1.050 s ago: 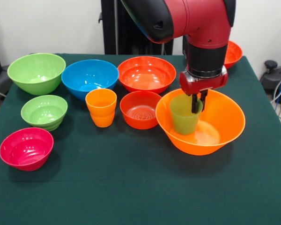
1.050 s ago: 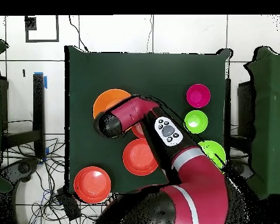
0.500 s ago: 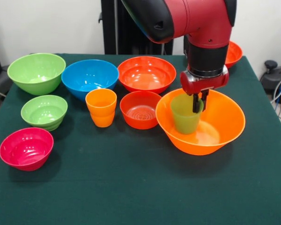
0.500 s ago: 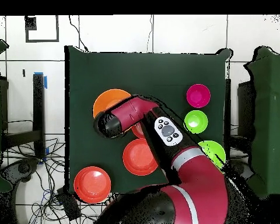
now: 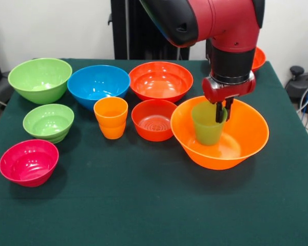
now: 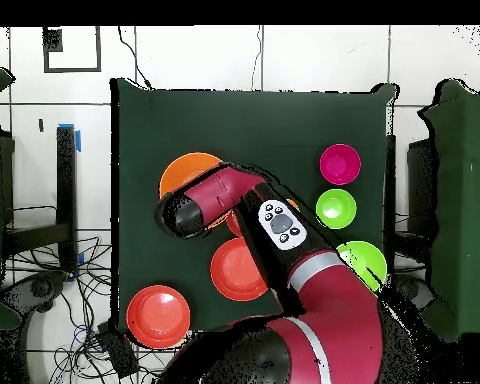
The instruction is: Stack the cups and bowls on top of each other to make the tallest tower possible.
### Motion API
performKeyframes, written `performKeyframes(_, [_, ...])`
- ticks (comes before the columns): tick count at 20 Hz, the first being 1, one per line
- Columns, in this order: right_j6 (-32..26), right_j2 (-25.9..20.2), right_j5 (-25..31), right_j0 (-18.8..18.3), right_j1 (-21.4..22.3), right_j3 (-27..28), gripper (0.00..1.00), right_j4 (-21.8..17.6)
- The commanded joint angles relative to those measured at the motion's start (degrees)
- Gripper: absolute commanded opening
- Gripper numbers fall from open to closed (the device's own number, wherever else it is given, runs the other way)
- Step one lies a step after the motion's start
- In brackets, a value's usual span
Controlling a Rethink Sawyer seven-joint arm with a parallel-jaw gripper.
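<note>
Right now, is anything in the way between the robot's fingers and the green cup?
No. The gripper already has the green cup: its fingers straddle the cup's rim on the side toward the picture's right, one inside and one outside. The cup sits inside the big orange bowl, and nothing else is in there with it.

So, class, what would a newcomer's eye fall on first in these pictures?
The big red and black robot arm coming down from above, its gripper pinching the rim of a translucent green plastic cup inside the largest glossy orange bowl. Left of it, bright bowls crowd the dark green table.
</note>
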State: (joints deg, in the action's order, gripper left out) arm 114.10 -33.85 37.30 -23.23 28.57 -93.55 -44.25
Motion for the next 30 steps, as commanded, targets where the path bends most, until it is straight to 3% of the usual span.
performKeyframes(1, [-6.7, -1.7, 1.1, 2.4, -3.8, -1.0, 0.0, 0.0])
performKeyframes(6, [-6.7, -1.6, 0.9, 2.5, -3.6, -1.0, 0.0, 0.0])
performKeyframes(14, [-10.5, -0.1, 1.9, 3.8, -3.5, 3.5, 0.0, -4.2])
performKeyframes(22, [-11.2, 0.0, 3.1, 4.0, -4.1, 5.3, 0.0, -3.6])
performKeyframes(30, [-15.4, -0.2, 7.2, 4.2, -5.8, 11.0, 0.0, -3.3])
